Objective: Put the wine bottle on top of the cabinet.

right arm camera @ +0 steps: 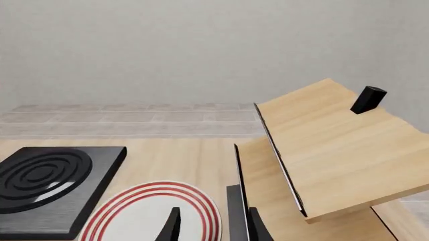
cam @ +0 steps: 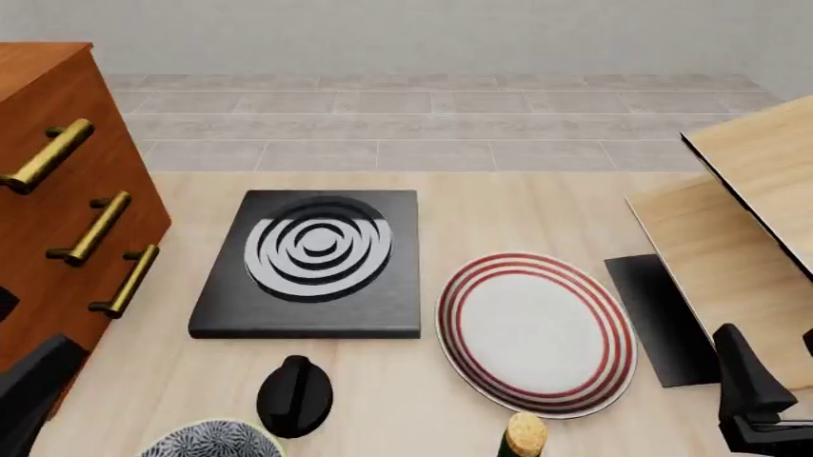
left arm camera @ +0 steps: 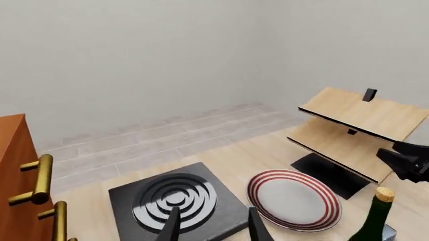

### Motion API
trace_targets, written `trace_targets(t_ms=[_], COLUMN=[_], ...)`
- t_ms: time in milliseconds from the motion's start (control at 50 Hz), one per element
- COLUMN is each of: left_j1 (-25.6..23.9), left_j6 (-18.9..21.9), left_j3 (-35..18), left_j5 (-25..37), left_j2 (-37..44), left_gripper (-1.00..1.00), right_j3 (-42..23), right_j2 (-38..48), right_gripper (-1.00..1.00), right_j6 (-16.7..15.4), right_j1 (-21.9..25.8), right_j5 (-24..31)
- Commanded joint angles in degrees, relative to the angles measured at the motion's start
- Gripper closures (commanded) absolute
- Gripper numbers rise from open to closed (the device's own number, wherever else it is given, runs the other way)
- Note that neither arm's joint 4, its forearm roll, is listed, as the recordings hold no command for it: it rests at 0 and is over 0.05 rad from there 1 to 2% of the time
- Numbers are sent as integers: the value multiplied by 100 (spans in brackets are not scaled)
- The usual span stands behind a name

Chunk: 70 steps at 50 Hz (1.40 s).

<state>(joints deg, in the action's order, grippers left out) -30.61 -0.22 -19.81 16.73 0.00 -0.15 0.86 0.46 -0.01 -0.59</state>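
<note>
Nearest the front camera, along the bottom edge, a patterned bowl [cam: 209, 440] peeks in at the left, with a black knob-shaped object [cam: 295, 395] just behind it and the wine bottle's [cam: 524, 437] cork-coloured top further right. Only that top shows there; the left wrist view shows the wine bottle [left arm camera: 375, 217] standing upright on the desk [cam: 508, 205], just beside the red-striped plate [cam: 536, 331].

Far left stands the cabinet [cam: 57, 205], reddish-brown with three brass handles, well apart from the bottle. Next comes a black square slab with silver rings [cam: 311, 262], then the plate, then pale wooden boards [cam: 737, 228] tilted over a dark base at the right.

The left hand [left arm camera: 214, 226] hovers at the near left, in front of the cabinet, fingers spread, holding nothing. The right hand [right arm camera: 213, 227] sits at the near right, in front of the boards, fingers likewise spread and empty. A dark arm [cam: 749, 395] shows at the lower right of the front view.
</note>
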Motion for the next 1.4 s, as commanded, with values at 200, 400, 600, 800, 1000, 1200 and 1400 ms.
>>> trace_targets(t_ms=[200, 400, 600, 800, 1000, 1200, 1400], left_j1=[-731, -960, -1318, -1777, -2163, -2441, -2732], left_j6=[-175, -148, -208, -311, -349, -329, -288], left_j3=[44, -2, 38, 70, 165, 240, 438], left_j5=[41, 66, 88, 82, -28, -123, -563], left_j2=[0, 0, 0, 0, 2, 3, 260], left_gripper=[-100, -100, -100, -100, -100, -100, -100], right_j3=[1, 1, 1, 1, 1, 1, 1], right_j2=[11, 12, 10, 12, 13, 10, 14], right_gripper=[-100, -100, -100, -100, -100, -100, -100], right_j6=[-1, 0, 0, 0, 0, 0, 0], right_j1=[0, 0, 0, 0, 1, 1, 1], right_j5=[-12, -12, -11, -12, -13, -12, -13])
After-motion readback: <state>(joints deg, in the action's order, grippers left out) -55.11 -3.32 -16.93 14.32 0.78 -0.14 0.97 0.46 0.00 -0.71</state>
